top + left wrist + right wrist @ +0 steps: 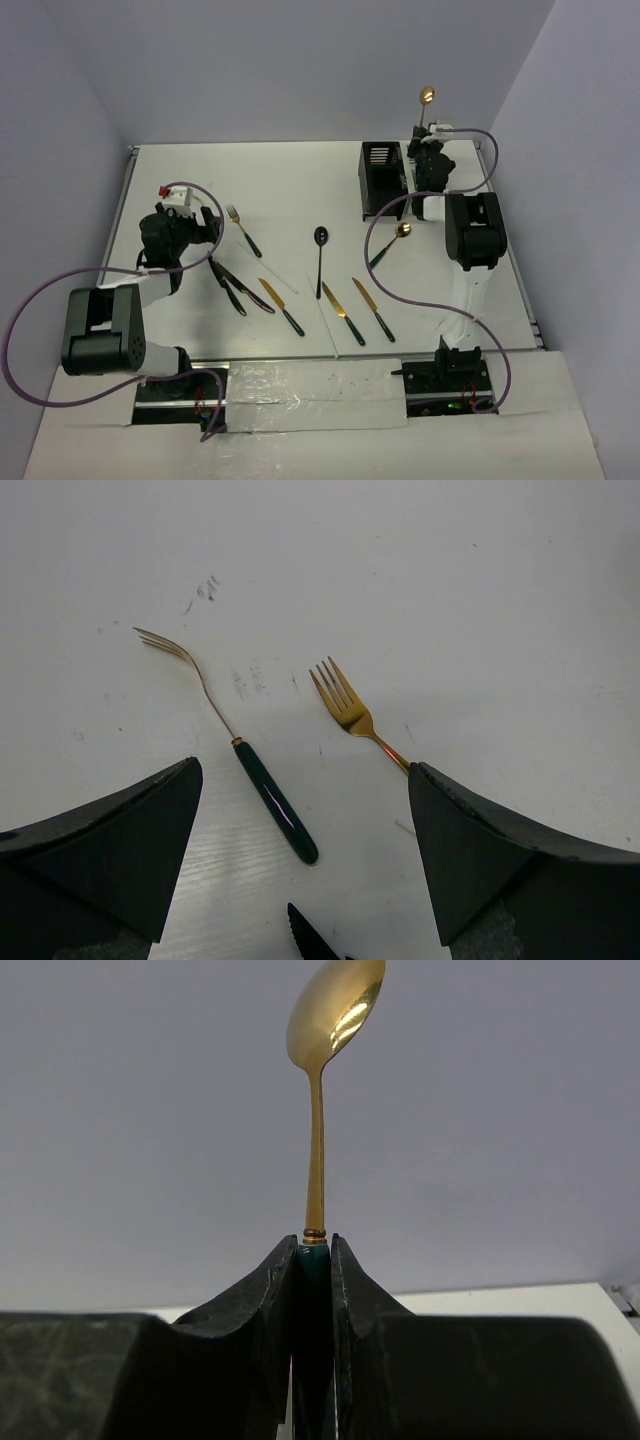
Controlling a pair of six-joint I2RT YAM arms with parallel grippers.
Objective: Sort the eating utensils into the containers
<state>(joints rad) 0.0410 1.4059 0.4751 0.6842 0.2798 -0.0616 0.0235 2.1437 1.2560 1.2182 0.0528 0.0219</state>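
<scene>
Right wrist | right end effector [313,1250] clamps gold spoon [335,1010] upright | left end effector [305,780] spread

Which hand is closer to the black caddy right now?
Right. The right hand sits just right of the black caddy, gripping a gold spoon; the left hand is far off to its left, open over two forks.

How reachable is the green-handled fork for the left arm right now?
Probably yes. The left gripper is open, and the green-handled fork lies on the table between its fingers with nothing over it. A second fork lies close beside it, not touching.
</scene>
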